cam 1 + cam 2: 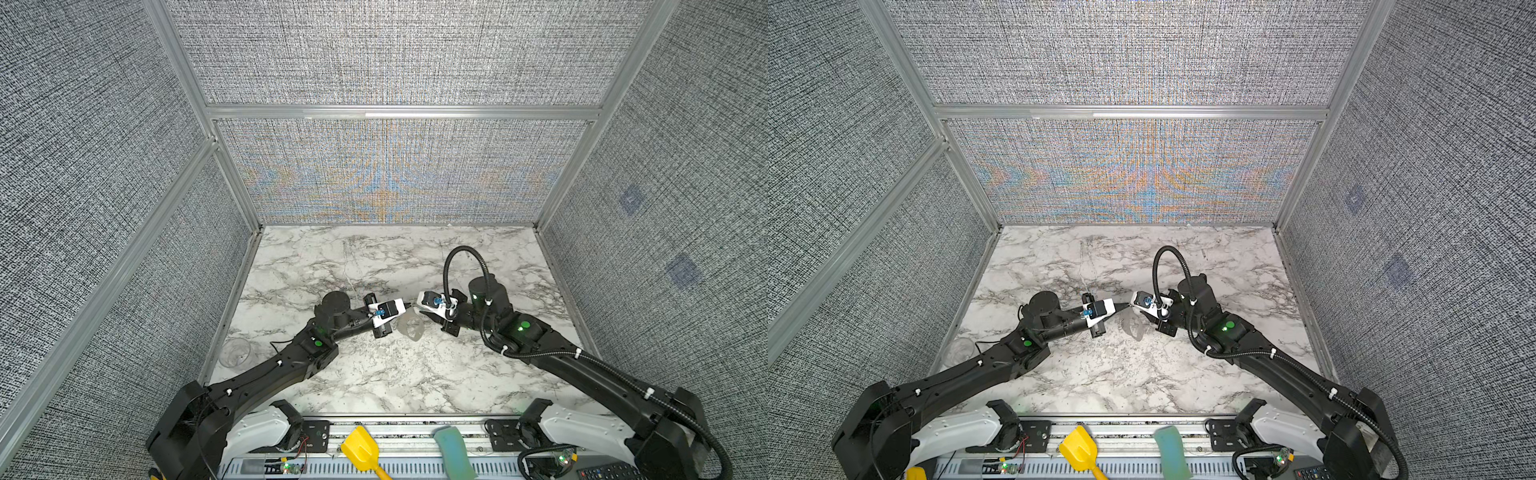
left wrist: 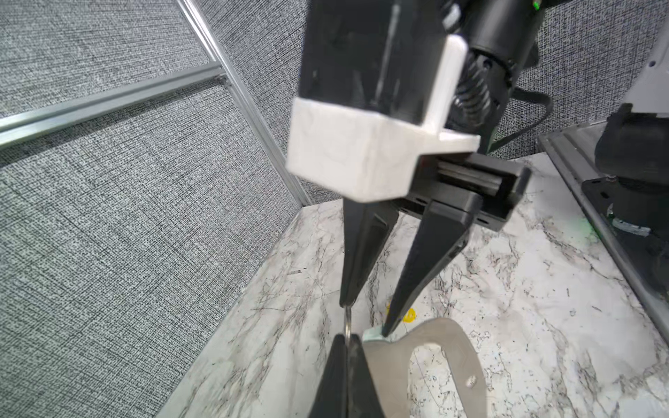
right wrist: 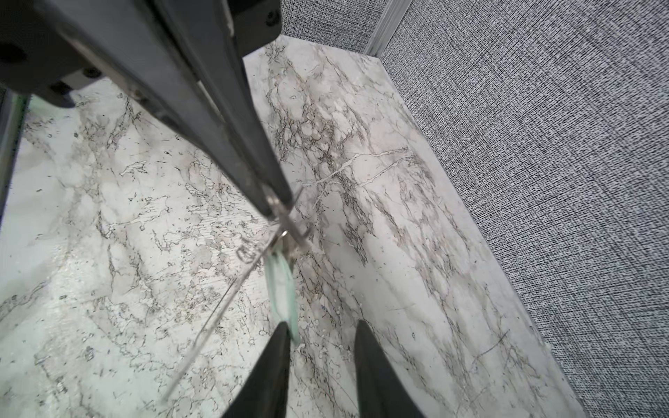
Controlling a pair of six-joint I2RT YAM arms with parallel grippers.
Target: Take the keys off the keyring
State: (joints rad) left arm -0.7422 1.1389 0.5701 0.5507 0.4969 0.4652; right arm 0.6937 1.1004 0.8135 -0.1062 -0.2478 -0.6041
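My left end effector (image 2: 346, 338) is clamped shut on a thin wire loop (image 2: 347, 324), holding it up over the middle of the worktop (image 1: 374, 374). The grey keyring (image 2: 389, 362) hangs just beside those closed fingers, with its big oval cut-out facing my left wrist camera. My right end effector (image 3: 322, 325) points straight at the left one, tip to tip. Its fingers stand apart and grip nothing. The teal-tagged key (image 3: 284, 286) hangs from the loop with its long axis running back toward my right fingers. It lies against one finger (image 3: 269, 358) rather than in the middle of the gap, so I judge a small sideways shift is needed before I close on it. The yellow-tagged key (image 2: 409, 315) shows only as a scrap of colour behind the same right finger, near the keyring's edge. My right arm is the nearer one for pulling a key off, while the left arm holds the loop steady. Below us is bare veined marble. The walls are well apart from both arms, and a clear cup (image 1: 235, 353) stands near the left edge.
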